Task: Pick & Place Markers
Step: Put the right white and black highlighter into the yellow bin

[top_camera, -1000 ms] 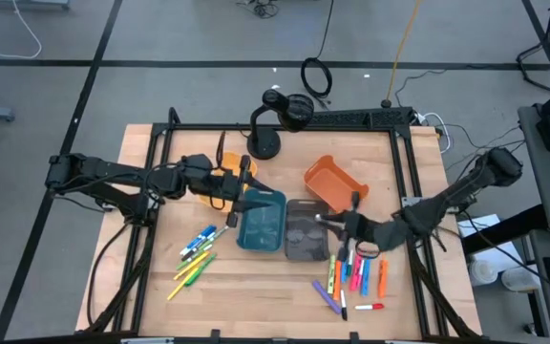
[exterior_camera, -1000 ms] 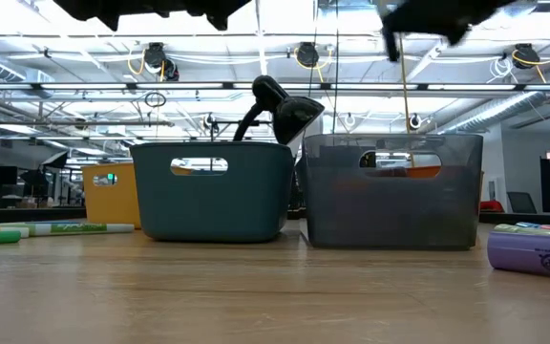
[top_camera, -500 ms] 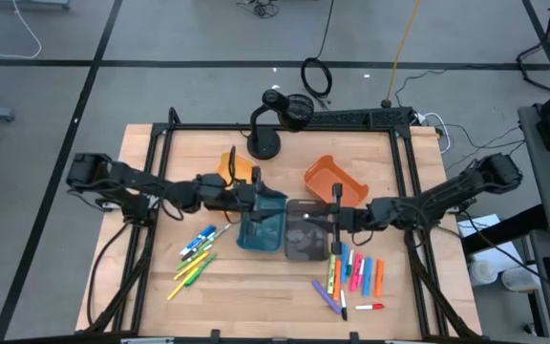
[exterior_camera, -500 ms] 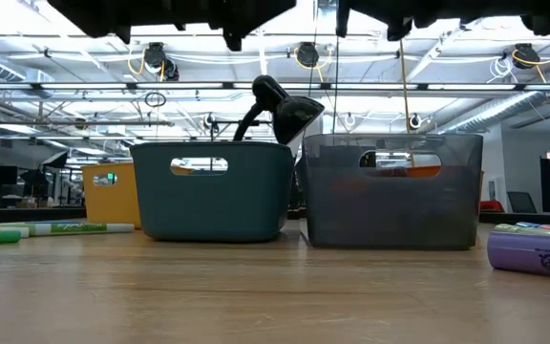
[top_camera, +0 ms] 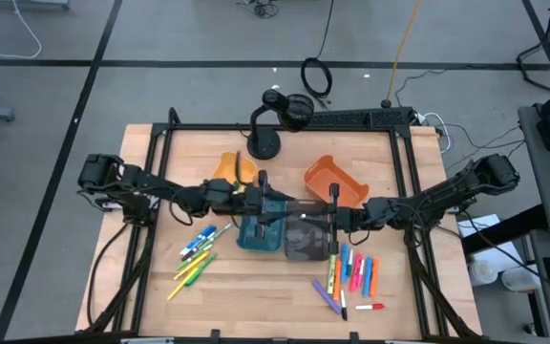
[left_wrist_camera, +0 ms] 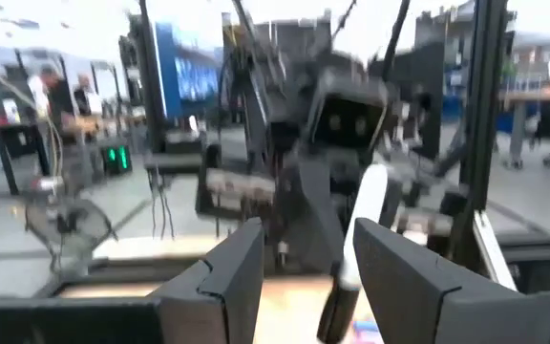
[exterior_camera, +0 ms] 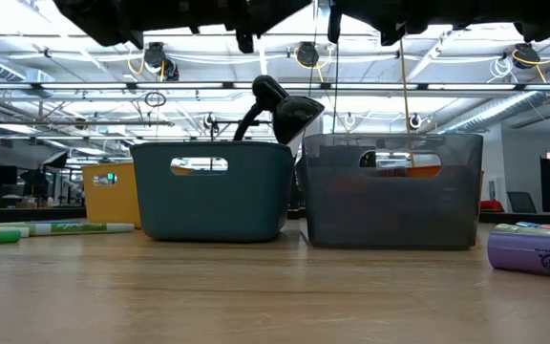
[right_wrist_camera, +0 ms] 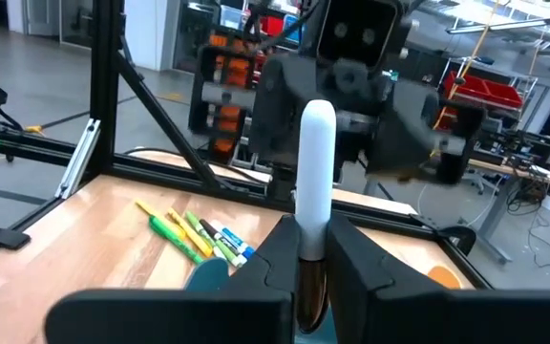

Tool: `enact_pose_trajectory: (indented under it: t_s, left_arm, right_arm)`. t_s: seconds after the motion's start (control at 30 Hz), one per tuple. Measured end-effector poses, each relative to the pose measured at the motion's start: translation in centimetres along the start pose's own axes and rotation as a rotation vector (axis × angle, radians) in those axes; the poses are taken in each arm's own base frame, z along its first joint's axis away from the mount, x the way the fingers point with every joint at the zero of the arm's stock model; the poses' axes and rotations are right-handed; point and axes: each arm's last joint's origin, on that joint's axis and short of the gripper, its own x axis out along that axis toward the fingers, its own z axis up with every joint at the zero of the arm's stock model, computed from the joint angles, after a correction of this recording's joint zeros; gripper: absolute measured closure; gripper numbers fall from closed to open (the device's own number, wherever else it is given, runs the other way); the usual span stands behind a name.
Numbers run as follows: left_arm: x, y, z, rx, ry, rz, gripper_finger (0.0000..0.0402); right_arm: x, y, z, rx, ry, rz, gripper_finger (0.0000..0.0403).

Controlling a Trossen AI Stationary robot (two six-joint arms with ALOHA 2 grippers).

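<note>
My right gripper (top_camera: 332,218) hangs over the grey bin (top_camera: 306,239), shut on a marker (right_wrist_camera: 315,162) with a white cap and a dark body. My left gripper (top_camera: 261,199) hovers over the teal bin (top_camera: 261,227) with its fingers open (left_wrist_camera: 304,253). A white marker with a dark lower end (left_wrist_camera: 363,215) stands tilted between those fingers, close to one of them. Loose markers lie flat on the table in two groups, one left of the bins (top_camera: 197,256) and one right of them (top_camera: 353,277). My left gripper has the white marker (left_wrist_camera: 347,287) beside one finger (left_wrist_camera: 399,277); whether it touches, I cannot tell. My right gripper pinches the marker's dark body (right_wrist_camera: 311,250) between its two fingers. The fingers come level from the table's right, lying across the marker. The marker stands upright, white cap up, lifted clear above the grey bin.
An orange bin (top_camera: 332,182) and a yellow bin (top_camera: 232,167) sit behind the teal and grey bins, with a black lamp stand (top_camera: 265,139) at the far edge. A black frame rail borders the table. In the low view a purple marker (exterior_camera: 533,250) lies at the right.
My left gripper has travelled from over the yellow bin toward the table's right and now hangs over the teal bin. My right gripper has carried its marker from above the right-hand group of markers toward the left, over the grey bin.
</note>
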Motion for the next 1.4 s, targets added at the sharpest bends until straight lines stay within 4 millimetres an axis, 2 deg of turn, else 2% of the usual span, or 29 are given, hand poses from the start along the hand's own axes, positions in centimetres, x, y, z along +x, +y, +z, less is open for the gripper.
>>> enact_pose_trajectory:
  t_s: [0.17, 0.3, 0.6, 0.77, 1.2, 1.3, 1.4]
  left_arm:
    - [1.5, -0.9, 0.3, 0.051, 0.104, -0.056, 0.0231]
    - [1.9, -1.2, 1.2, 0.070, 0.095, -0.065, 0.0231]
    - [2.4, -1.5, 0.1, 0.093, 0.083, -0.071, 0.0231]
    - [3.7, -1.7, -0.7, 0.128, 0.077, -0.072, 0.0231]
    - [4.1, -1.7, -0.6, 0.187, 0.069, -0.075, 0.0232]
    - [4.1, -1.7, -0.6, 0.194, 0.072, -0.076, 0.0247]
    - [4.1, -1.7, -0.5, 0.191, 0.069, -0.072, 0.0292]
  right_arm:
    - [0.0, 0.0, 0.0, 0.012, 0.000, 0.000, 0.0383]
    - [0.0, 0.0, -0.1, 0.024, 0.008, 0.001, 0.0383]
    - [0.0, 0.0, -0.1, 0.047, 0.009, -0.002, 0.0383]
    - [0.0, 0.1, -0.2, 0.047, 0.016, 0.000, 0.0383]
    - [0.0, 0.1, -0.2, 0.050, 0.021, 0.002, 0.0383]
    - [0.0, 0.1, -0.2, 0.050, 0.021, 0.004, 0.0383]
    - [0.0, 0.1, -0.2, 0.049, 0.022, 0.006, 0.0383]
